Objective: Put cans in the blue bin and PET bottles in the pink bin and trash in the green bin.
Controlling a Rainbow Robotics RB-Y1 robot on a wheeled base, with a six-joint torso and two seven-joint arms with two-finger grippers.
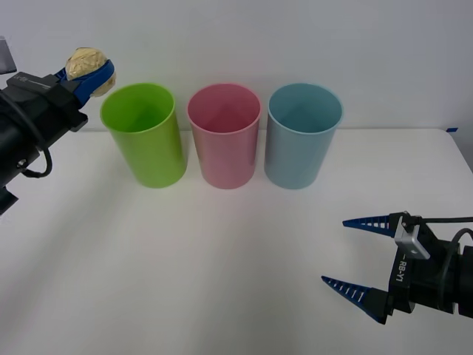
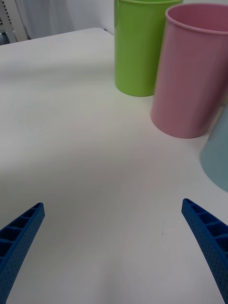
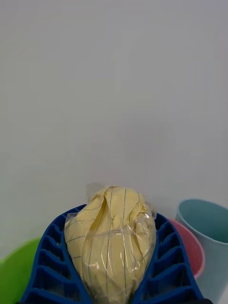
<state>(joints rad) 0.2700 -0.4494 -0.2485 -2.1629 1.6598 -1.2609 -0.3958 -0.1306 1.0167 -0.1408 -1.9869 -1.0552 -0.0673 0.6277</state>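
Three tall bins stand in a row at the back of the white table: the green bin [image 1: 142, 133] [image 2: 140, 45] [image 3: 14, 273] on the left, the pink bin [image 1: 224, 134] [image 2: 192, 71] [image 3: 194, 254] in the middle, the blue bin [image 1: 301, 134] [image 2: 217, 159] [image 3: 209, 237] on the right. My left gripper [image 1: 90, 72] [image 3: 111, 259] is raised at the far left, just left of and above the green bin's rim, shut on the trash [image 1: 86, 62] [image 3: 111, 237], a crumpled pale yellow ball. My right gripper [image 1: 358, 257] [image 2: 111, 247] hovers low over the front right of the table, open with nothing between its fingers.
The white table [image 1: 222, 251] is bare in front of the bins. Its right edge shows at the far right, and a pale wall rises behind the bins.
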